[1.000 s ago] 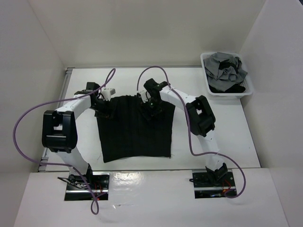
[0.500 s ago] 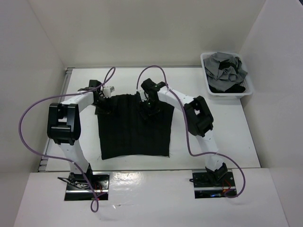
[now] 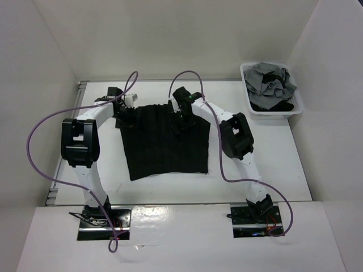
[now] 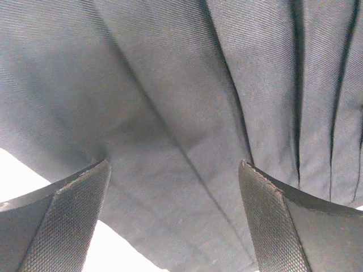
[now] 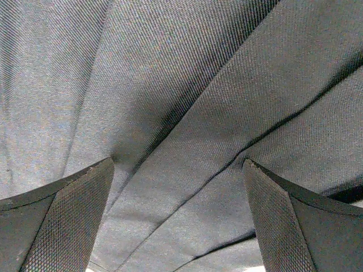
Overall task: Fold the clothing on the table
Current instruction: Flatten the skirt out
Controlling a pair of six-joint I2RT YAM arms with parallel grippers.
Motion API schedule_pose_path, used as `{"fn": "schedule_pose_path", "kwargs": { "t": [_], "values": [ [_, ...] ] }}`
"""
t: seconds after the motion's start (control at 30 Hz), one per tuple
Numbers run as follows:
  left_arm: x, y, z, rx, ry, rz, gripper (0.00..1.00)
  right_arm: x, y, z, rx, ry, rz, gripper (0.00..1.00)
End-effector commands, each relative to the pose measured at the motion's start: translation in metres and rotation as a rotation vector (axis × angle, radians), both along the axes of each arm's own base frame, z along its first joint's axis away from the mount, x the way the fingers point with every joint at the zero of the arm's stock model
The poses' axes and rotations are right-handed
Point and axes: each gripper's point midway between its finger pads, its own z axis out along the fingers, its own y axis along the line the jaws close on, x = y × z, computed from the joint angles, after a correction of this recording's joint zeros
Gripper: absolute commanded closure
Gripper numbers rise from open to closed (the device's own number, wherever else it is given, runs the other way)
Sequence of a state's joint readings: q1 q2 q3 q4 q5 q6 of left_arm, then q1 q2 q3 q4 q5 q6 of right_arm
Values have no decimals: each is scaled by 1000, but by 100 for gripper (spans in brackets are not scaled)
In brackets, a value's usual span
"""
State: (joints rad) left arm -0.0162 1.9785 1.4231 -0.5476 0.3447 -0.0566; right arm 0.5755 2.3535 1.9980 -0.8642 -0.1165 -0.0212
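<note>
The black clothing point(image 3: 167, 144) lies spread flat on the white table point(image 3: 261, 164), its faint pleats running from far to near. My left gripper point(image 3: 126, 115) sits over the garment's far left corner, and my right gripper point(image 3: 182, 120) over its far edge right of centre. In the left wrist view the left gripper point(image 4: 174, 165) is open, its fingers point(image 4: 65, 221) wide apart over the ribbed clothing point(image 4: 170, 85). The right wrist view shows the right gripper point(image 5: 178, 163) open too, with creased clothing point(image 5: 198, 68) lying flat between its fingers point(image 5: 281, 226), not pinched.
A white plastic basket point(image 3: 249, 96) holding a grey garment point(image 3: 271, 80) stands at the far right corner of the table. White walls enclose the table on the left, far and right sides. Purple cables loop above both arms.
Both grippers have moved toward the far side of the table, and the clothing has slid that way with them; its near hem now lies farther from the arm bases.
</note>
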Motion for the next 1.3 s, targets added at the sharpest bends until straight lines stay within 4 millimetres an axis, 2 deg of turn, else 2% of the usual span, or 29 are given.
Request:
{"fn": "schedule_pose_path", "kwargs": {
  "t": [0.0,0.03,0.07,0.1,0.17,0.2,0.23,0.27,0.3,0.37,0.4,0.43,0.47,0.5,0.57,0.6,0.63,0.67,0.7,0.73,0.8,0.87,0.93,1.0,1.07,1.13,1.17,1.2,1.27],
  "values": [
    [13,2,59,3,-125,-14,1,14,-8,30,5,-73,40,2],
    [16,2,89,9,-191,-25,1,13,-5,44,28,-88,54,2],
    [17,2,105,9,-222,-25,1,10,-5,54,39,-94,80,2],
    [15,7,128,18,-272,-27,1,12,-8,78,63,-129,84,2],
    [21,15,160,37,-344,-14,1,10,-5,100,100,-157,112,2],
    [21,25,164,49,-341,8,1,13,-11,116,107,-193,120,2],
    [23,30,172,56,-365,14,1,13,-14,122,115,-197,126,2],
    [22,42,167,60,-349,39,1,12,-15,128,118,-213,134,2],
    [19,47,166,53,-351,49,1,16,-28,134,116,-224,118,2],
    [14,60,153,24,-314,94,1,16,-36,138,145,-219,106,2],
    [14,66,147,20,-307,118,1,13,-43,132,142,-196,96,2],
    [4,64,133,-30,-262,120,1,17,-57,131,144,-192,79,2],
    [0,66,129,-65,-249,121,1,18,-63,134,160,-196,70,2],
    [-4,68,126,-151,-233,118,1,17,-77,128,174,-164,44,2],
    [-16,69,115,-224,-192,126,1,16,-91,133,201,-165,20,2],
    [-21,75,115,-235,-195,132,1,14,-99,126,204,-148,7,2],
    [-25,72,110,-250,-179,129,1,10,-104,125,213,-136,-1,2],
    [-31,70,106,-249,-170,124,1,11,-114,131,217,-155,-21,2],
    [-32,70,102,-250,-168,124,1,4,-114,119,224,-132,-30,2],
    [-34,69,99,-252,-160,125,1,2,-119,115,223,-133,-40,2],
    [-30,75,87,-247,-139,141,1,-7,-121,101,215,-107,-43,2],
    [-31,70,82,-287,-101,121,1,-10,-119,98,229,-91,-36,3],
    [-33,67,87,-298,-99,83,1,-15,-121,96,221,-74,-30,5],
    [-46,62,85,-320,-48,57,1,-21,-120,99,233,-63,-12,5],
    [-64,55,76,-319,5,8,1,-37,-118,95,254,-24,6,5],
    [-71,47,70,-294,8,-20,1,-45,-118,93,240,-30,12,5],
    [-72,49,68,-280,2,-18,1,-43,-115,93,235,-47,19,5],
    [-76,45,64,-270,8,-19,1,-48,-110,89,224,-37,36,5],
    [-67,43,76,-236,-53,-17,1,-45,-99,93,210,-71,45,5]
  ]
}}
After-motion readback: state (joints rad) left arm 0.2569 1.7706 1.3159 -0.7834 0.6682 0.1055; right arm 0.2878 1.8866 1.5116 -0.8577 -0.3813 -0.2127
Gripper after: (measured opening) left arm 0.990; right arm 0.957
